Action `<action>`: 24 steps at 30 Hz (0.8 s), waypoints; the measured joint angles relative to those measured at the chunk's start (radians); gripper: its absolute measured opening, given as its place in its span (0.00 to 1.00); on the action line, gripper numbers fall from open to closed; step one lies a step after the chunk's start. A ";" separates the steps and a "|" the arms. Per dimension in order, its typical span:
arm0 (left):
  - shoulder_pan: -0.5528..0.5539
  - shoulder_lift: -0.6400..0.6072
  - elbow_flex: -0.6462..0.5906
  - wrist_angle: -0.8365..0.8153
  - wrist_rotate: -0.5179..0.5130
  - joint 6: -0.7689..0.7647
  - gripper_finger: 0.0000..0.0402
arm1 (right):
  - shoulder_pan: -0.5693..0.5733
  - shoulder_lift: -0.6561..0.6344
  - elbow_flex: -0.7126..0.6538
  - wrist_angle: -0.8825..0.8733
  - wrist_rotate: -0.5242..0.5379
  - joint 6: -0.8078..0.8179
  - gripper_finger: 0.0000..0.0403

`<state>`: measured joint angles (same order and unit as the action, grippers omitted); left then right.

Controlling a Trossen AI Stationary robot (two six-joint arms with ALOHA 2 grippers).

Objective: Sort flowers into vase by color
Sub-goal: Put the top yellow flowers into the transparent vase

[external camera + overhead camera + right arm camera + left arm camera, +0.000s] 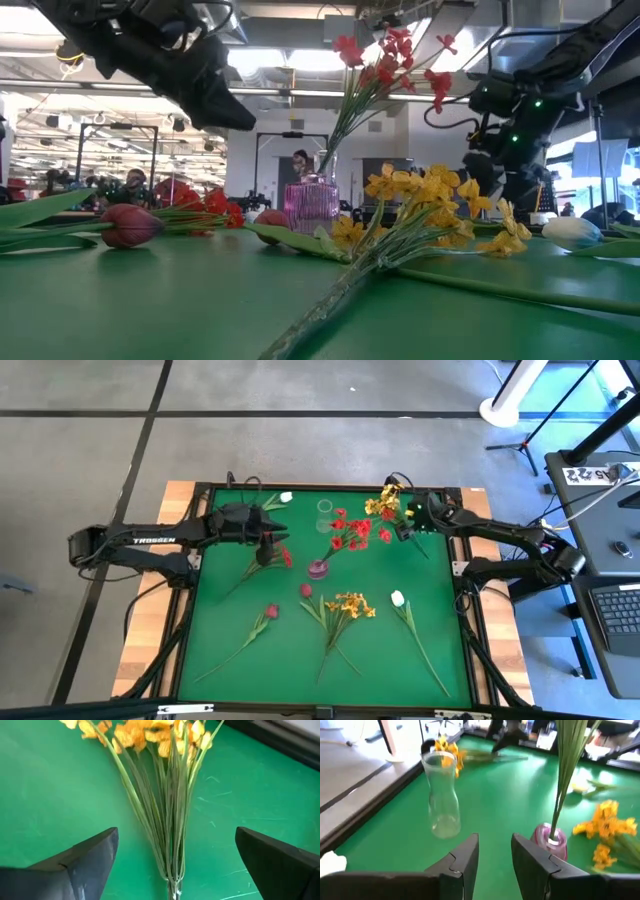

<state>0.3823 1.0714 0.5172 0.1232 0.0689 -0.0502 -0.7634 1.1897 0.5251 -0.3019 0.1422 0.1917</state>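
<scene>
"trossen" in white on the left arm (140, 541)

From above I see a grey concrete floor (330, 450) crossed by dark tape lines (300, 412). The worktop (290, 650) is a green mat in a black frame, with wooden edges (150, 645) at both sides. To the right stands a dark desk (605, 560) with a keyboard (618, 610), and a white stand base (510, 410) sits on the floor behind it. At table height I look into a bright hall with ceiling strip lights (290, 60) and a person (300, 162) far back.
</scene>
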 joint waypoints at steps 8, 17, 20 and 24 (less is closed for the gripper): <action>0.012 -0.012 -0.004 0.056 0.056 0.001 0.26 | 0.003 0.125 0.000 0.024 -0.031 -0.048 0.99; -0.017 -0.011 -0.165 0.340 0.055 -0.051 0.26 | 0.003 0.211 0.003 0.052 -0.094 -0.051 0.94; -0.018 -0.011 -0.202 0.402 0.020 -0.077 0.26 | 0.003 0.212 0.002 0.066 -0.111 -0.057 0.83; -0.018 -0.011 -0.203 0.406 0.011 -0.102 0.26 | 0.003 0.213 0.002 0.076 -0.111 -0.066 0.61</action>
<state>0.3644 1.0599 0.3141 0.5288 0.0803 -0.1526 -0.7600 1.4022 0.5266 -0.2259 0.0311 0.1256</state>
